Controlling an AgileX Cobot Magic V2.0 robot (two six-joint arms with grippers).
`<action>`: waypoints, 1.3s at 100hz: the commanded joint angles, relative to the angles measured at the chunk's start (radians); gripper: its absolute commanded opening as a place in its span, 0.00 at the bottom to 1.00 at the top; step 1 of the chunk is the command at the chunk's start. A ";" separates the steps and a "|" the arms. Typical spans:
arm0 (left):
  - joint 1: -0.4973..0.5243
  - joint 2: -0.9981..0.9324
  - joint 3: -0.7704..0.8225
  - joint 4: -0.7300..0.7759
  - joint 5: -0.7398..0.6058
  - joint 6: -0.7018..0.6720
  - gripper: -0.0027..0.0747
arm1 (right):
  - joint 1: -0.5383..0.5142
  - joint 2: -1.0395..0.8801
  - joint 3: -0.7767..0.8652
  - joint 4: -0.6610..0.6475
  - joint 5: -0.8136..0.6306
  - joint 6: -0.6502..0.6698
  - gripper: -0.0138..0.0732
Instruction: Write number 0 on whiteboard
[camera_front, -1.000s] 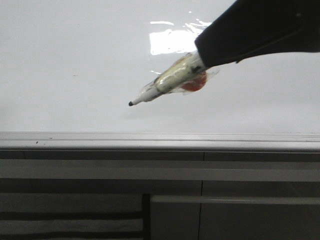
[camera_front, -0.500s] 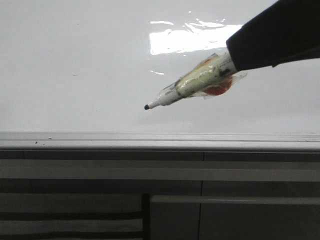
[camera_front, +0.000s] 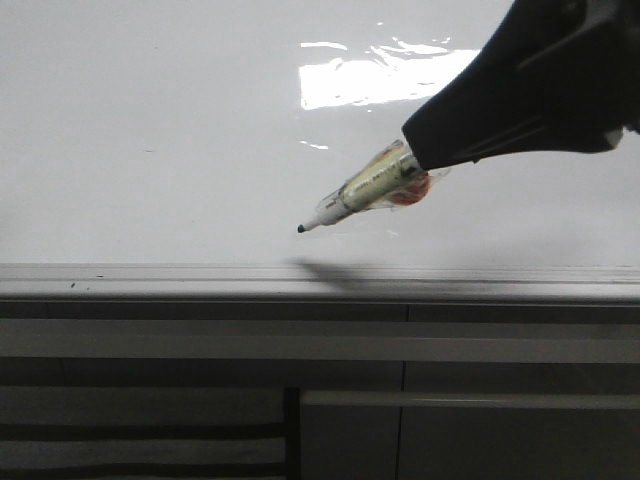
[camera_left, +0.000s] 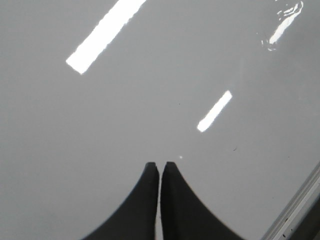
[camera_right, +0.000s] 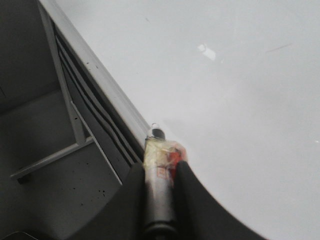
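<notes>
The whiteboard (camera_front: 150, 130) fills the upper front view, glossy white, with a silver-grey edge rail (camera_front: 320, 282) along its near side. No drawn number 0 shows on it in any view. My right gripper (camera_front: 420, 135) comes in from the upper right and is shut on a taped marker (camera_front: 365, 187). The marker's black tip (camera_front: 301, 229) points down-left, just above the board near the rail. The right wrist view shows the marker (camera_right: 159, 150) clamped between the fingers (camera_right: 182, 172). My left gripper (camera_left: 160, 165) is shut and empty over bare board (camera_left: 100, 125).
A bright rectangular light glare (camera_front: 380, 80) lies on the board behind the marker. Below the rail is a grey frame with dark slats (camera_front: 150, 430), also in the right wrist view (camera_right: 85, 130). The rail shows in the left wrist view's corner (camera_left: 300, 210).
The right gripper with the marker moved right, then lower toward the rail. The tip has dropped closer to the board and a shadow now falls on the rail.
</notes>
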 joint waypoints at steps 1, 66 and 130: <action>-0.005 -0.002 -0.034 0.008 -0.041 -0.011 0.01 | -0.027 0.010 -0.039 -0.010 -0.080 -0.005 0.10; -0.005 -0.002 -0.034 0.014 -0.041 -0.011 0.01 | -0.149 0.011 -0.089 -0.064 -0.171 -0.005 0.10; -0.005 -0.002 -0.034 0.014 -0.047 -0.011 0.01 | -0.211 -0.085 -0.047 -0.053 0.085 -0.005 0.10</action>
